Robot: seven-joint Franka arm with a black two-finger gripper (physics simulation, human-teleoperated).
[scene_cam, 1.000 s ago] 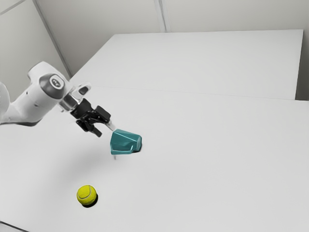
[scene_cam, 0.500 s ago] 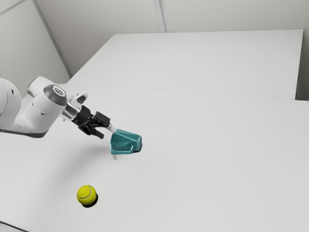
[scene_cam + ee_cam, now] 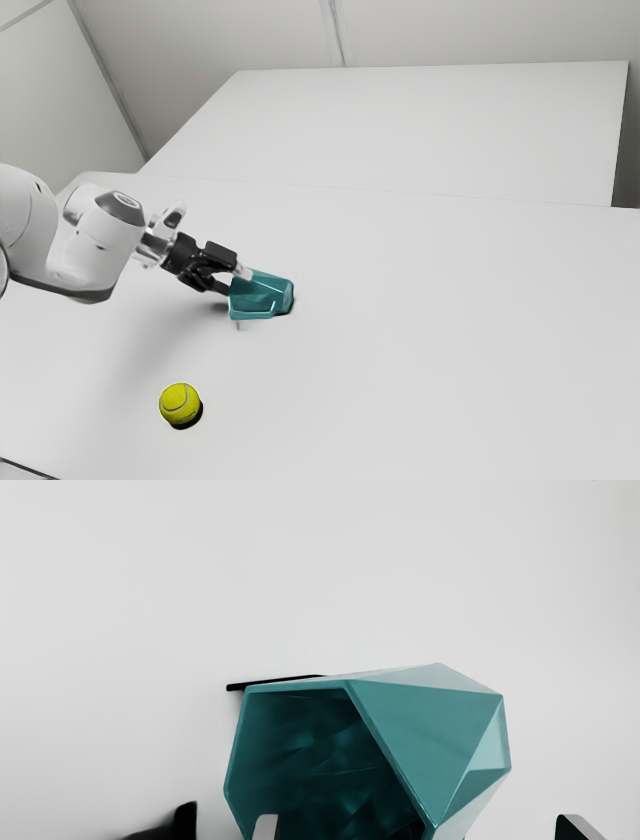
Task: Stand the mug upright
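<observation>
Lying on its side on the smooth white worktop (image 3: 450, 330), well in from the far edge: glossy teal faceted mug (image 3: 262, 293), mouth toward the black two-finger gripper (image 3: 236, 281). Fingers (image 3: 265, 828) spread wide, one overlapping the mouth in the wrist view, the other past the mug's side. Farther from that edge, fuzzy yellow-green tennis ball (image 3: 180, 402).

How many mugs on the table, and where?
1. The teal faceted mug lies on its side on the white table, mouth toward the open gripper.
</observation>
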